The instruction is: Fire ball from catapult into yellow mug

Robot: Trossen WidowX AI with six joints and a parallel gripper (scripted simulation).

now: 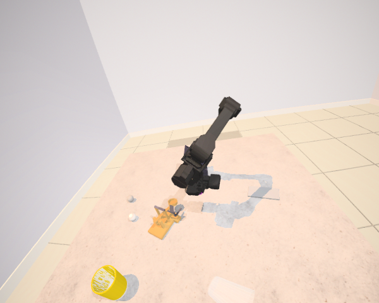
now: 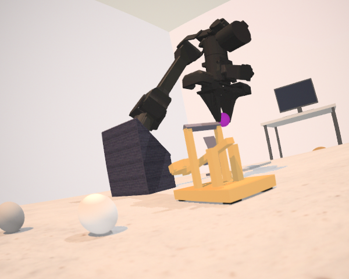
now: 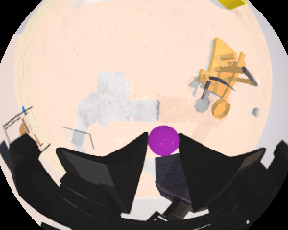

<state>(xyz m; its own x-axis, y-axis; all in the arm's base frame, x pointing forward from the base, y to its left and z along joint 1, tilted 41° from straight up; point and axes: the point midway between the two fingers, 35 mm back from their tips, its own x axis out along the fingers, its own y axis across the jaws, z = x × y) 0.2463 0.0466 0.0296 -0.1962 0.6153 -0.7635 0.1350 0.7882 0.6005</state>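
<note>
The catapult [image 2: 216, 168] looks like matt orange wood; beside it, the white ball [image 2: 98, 213] shines smooth, the grey ball [image 2: 9, 217] duller.

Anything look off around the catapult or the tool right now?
Nothing stands out. The catapult stands upright on its base, the purple ball sits pinched in the tool above it, and the yellow mug is upright.

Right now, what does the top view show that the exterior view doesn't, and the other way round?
Only the top view shows the yellow mug and a pale mug lying on its side. Only the exterior view shows the desk, its monitor, the arm's dark base block and the purple ball pinched in the gripper. Both show the arm, the catapult and the grey ball and white ball.
</note>
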